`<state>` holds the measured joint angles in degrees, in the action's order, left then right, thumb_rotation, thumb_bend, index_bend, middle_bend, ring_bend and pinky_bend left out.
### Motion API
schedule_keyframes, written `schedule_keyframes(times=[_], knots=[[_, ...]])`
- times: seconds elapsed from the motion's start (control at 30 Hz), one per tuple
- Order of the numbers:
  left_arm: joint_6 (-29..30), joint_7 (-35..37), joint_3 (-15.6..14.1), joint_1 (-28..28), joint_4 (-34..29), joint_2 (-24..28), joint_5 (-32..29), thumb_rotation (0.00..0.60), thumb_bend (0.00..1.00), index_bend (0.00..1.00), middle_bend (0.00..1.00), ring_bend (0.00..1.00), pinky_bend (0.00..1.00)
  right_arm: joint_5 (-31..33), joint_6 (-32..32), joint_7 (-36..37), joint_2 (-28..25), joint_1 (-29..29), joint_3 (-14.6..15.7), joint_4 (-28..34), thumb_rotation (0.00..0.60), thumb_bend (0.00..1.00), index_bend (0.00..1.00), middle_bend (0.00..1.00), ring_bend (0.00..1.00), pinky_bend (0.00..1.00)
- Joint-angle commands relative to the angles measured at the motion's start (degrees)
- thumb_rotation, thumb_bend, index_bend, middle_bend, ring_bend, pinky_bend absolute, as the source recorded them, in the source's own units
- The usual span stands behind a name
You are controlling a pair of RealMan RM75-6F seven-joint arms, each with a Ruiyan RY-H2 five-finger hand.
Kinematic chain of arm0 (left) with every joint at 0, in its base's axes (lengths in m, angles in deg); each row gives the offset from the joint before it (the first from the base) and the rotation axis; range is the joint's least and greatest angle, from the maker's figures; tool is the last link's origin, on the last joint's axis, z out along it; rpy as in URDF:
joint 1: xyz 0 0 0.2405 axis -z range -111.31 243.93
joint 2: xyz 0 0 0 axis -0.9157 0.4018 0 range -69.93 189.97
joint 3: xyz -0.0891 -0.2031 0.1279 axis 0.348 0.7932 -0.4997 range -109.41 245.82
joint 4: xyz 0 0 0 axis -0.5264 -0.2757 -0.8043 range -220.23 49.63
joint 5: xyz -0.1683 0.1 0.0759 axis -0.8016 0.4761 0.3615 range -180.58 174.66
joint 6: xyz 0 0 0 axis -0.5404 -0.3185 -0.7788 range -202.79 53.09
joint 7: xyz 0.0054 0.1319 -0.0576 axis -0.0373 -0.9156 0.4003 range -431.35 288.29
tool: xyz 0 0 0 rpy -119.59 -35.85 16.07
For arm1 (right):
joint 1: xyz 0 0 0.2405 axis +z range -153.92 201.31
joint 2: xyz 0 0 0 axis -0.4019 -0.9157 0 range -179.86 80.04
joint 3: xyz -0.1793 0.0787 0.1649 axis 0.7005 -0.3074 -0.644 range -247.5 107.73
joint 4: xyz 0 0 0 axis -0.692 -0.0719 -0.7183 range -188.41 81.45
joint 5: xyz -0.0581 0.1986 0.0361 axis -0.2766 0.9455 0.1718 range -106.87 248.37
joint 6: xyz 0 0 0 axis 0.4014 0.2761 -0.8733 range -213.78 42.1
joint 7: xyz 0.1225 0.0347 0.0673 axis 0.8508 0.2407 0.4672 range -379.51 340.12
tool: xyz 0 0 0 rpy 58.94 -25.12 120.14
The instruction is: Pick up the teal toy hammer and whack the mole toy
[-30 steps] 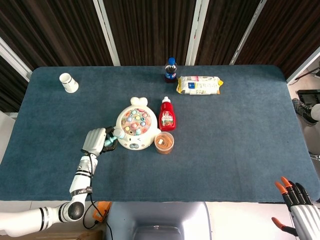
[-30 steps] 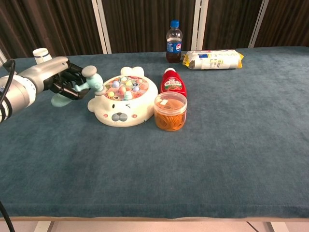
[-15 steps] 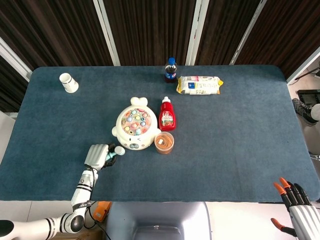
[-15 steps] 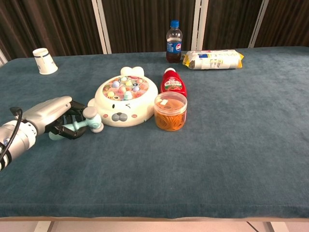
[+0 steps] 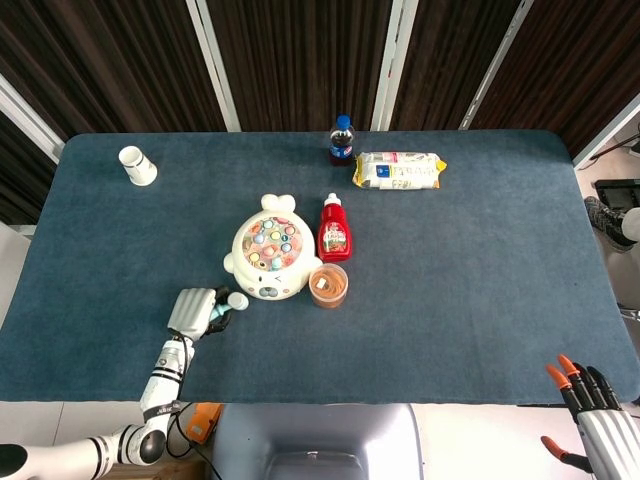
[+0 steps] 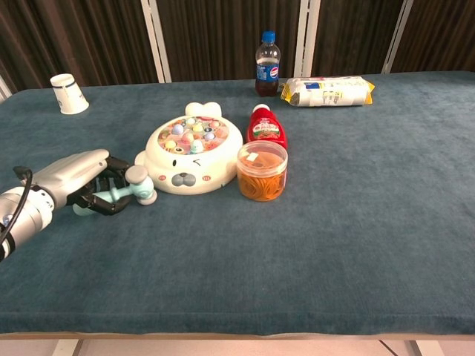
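Observation:
The white mole toy (image 5: 266,258) (image 6: 193,155), round with coloured pegs on top, sits mid-table. My left hand (image 5: 193,311) (image 6: 74,178) lies low on the table just front-left of it and grips the teal toy hammer (image 6: 125,189) (image 5: 228,303) by its handle. The hammer's grey head points toward the toy, close to its front-left edge and apart from the pegs. My right hand (image 5: 592,415) shows only at the bottom right corner of the head view, off the table, its orange-tipped fingers spread and holding nothing.
A red ketchup bottle (image 6: 266,127) and an orange-filled plastic tub (image 6: 261,170) stand right of the toy. A cola bottle (image 6: 267,64) and a snack bag (image 6: 326,90) lie at the back. A white paper cup (image 6: 68,94) sits far left.
My left hand has come down from beside the toy's top and drawn back toward the front with the hammer. Since half a second ago it has barely shifted.

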<state>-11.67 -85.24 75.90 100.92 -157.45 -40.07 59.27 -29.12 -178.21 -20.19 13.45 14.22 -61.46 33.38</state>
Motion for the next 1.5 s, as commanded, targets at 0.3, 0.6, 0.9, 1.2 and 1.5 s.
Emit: schedule_keyframes(times=[0.3, 0.6, 0.9, 1.2, 1.5], knots=[[-0.8, -0.3, 0.2, -0.7, 2.4, -1.0, 1.2, 0.600, 0.51, 0.48, 0.44, 0.43, 0.54, 0.0, -0.2, 0.3, -0.1, 0.0, 0.0, -0.1, 0.600, 0.17, 0.00, 0.01, 0.00, 0.00], [-2.1, 0.6, -0.1, -1.0, 3.1, -0.7, 2.9, 0.600, 0.48, 0.39, 0.26, 0.28, 0.40, 0.1, -0.4, 0.7, -0.2, -0.1, 0.0, -0.2, 0.600, 0.17, 0.00, 0.01, 0.00, 0.00], [-2.4, 1.4, 0.0, -1.3, 3.8, -0.7, 4.5, 0.600, 0.45, 0.30, 0.18, 0.22, 0.32, 0.1, -0.4, 0.7, -0.2, -0.1, 0.1, -0.2, 0.600, 0.17, 0.00, 0.01, 0.00, 0.00], [-3.3, 1.1, 0.5, -1.5, 3.4, -0.3, 4.2, 0.600, 0.40, 0.11, 0.05, 0.09, 0.23, 0.0, -0.5, 0.8, -0.4, -0.1, 0.1, -0.1, 0.600, 0.17, 0.00, 0.01, 0.00, 0.00], [-2.5, 1.4, 0.6, -1.6, 3.6, -0.4, 5.8, 0.600, 0.38, 0.02, 0.00, 0.01, 0.15, 0.0, -0.5, 0.7, -0.3, -0.1, 0.1, -0.1, 0.600, 0.17, 0.00, 0.01, 0.00, 0.00]])
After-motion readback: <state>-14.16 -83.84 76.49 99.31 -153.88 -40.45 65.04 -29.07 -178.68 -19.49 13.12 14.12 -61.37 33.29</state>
